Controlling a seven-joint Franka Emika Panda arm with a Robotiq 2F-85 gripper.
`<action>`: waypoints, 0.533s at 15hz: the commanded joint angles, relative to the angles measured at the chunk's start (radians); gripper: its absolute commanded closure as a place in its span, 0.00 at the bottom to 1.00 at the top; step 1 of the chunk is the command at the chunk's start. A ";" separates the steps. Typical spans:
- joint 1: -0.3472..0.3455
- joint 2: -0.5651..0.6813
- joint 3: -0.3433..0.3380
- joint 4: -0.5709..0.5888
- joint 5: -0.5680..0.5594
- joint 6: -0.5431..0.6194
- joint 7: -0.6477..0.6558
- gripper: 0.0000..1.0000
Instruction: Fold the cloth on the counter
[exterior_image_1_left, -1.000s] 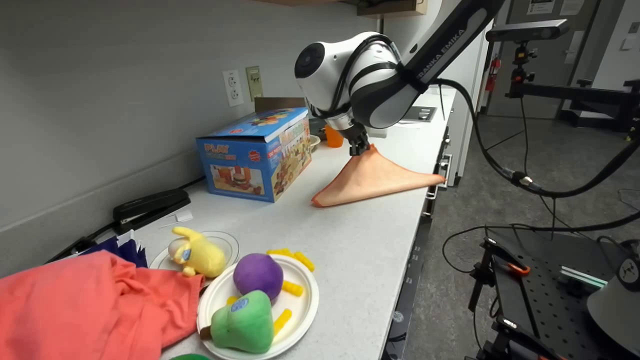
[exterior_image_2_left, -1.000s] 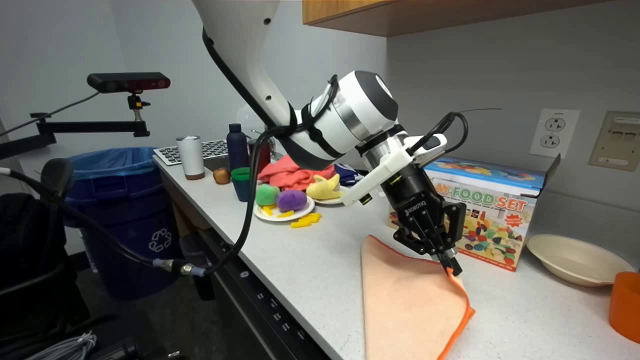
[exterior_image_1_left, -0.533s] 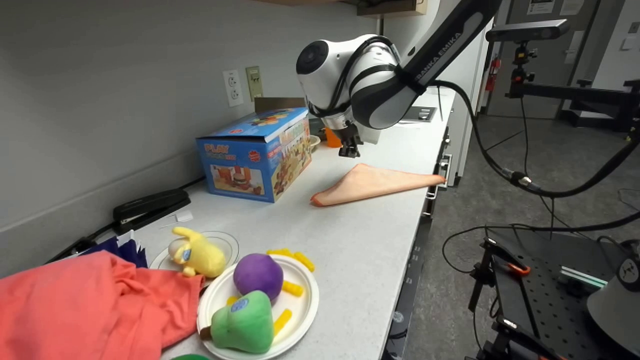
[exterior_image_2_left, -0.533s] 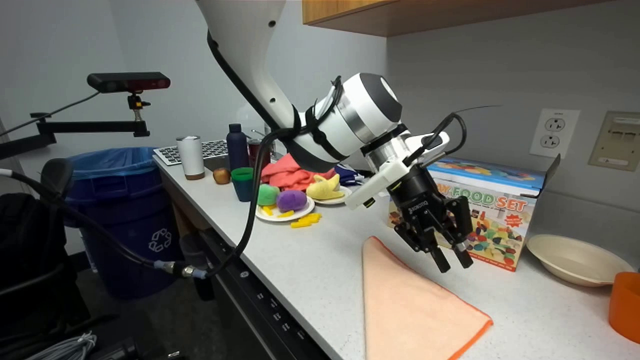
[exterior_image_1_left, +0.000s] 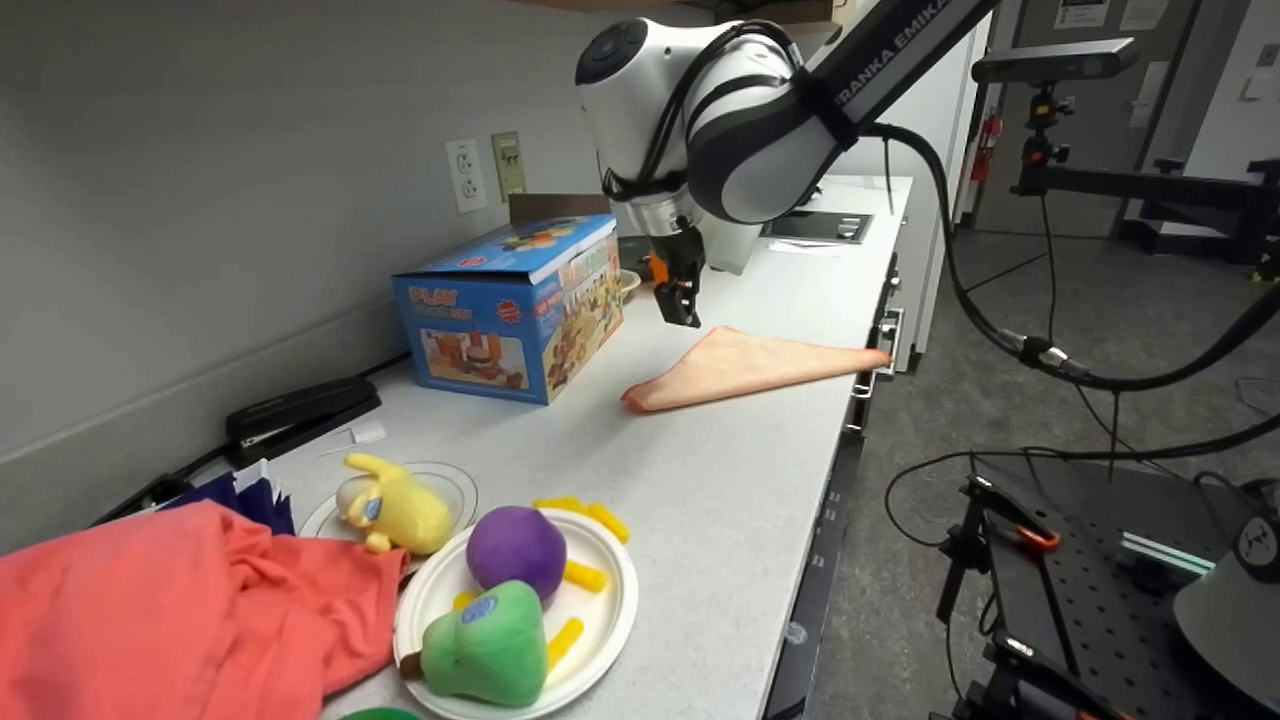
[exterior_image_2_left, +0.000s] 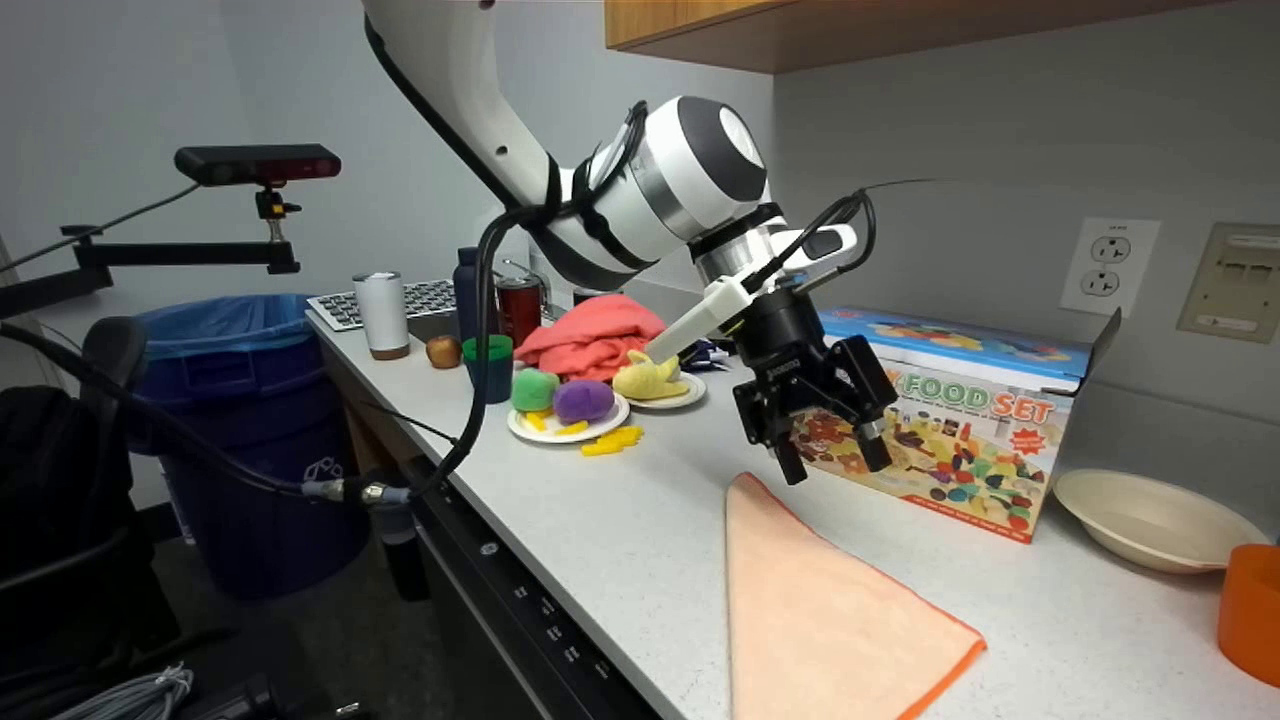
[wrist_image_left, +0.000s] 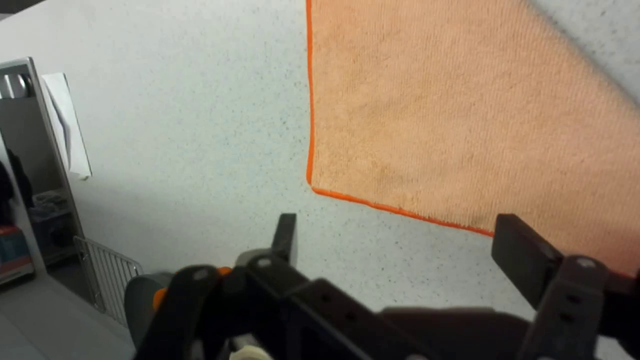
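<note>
A peach cloth with orange edging (exterior_image_1_left: 750, 368) lies on the counter (exterior_image_2_left: 640, 530) as a flat triangle, doubled over along a diagonal. In an exterior view its near end (exterior_image_2_left: 820, 630) runs out of the frame. The wrist view has the cloth's corner (wrist_image_left: 345, 165) resting flat on the counter. My gripper (exterior_image_2_left: 834, 464) hangs above the counter, apart from the cloth, between it and the box. In the wrist view the fingers (wrist_image_left: 525, 260) stand wide apart, bare counter and part of the cloth's edge showing between them.
A food-set box (exterior_image_2_left: 960, 440) stands by the wall, close to the gripper. Beyond are a plate (exterior_image_1_left: 615, 640) with toy food, a yellow plush toy (exterior_image_1_left: 400, 510) and a red fabric heap (exterior_image_1_left: 190, 610). A beige bowl (exterior_image_2_left: 1150, 520) and orange cup (exterior_image_2_left: 1250, 610) sit along the wall. A cabinet (exterior_image_2_left: 700, 35) overhangs.
A second ago the gripper was shut on the cloth's raised corner. It has opened and let go, the corner has dropped flat, and the arm has risen and drawn back from the cloth.
</note>
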 joint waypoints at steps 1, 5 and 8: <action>-0.021 -0.114 0.000 -0.070 0.133 -0.075 -0.126 0.00; -0.044 -0.192 -0.017 -0.134 0.244 -0.144 -0.236 0.00; -0.066 -0.239 -0.032 -0.190 0.293 -0.164 -0.274 0.00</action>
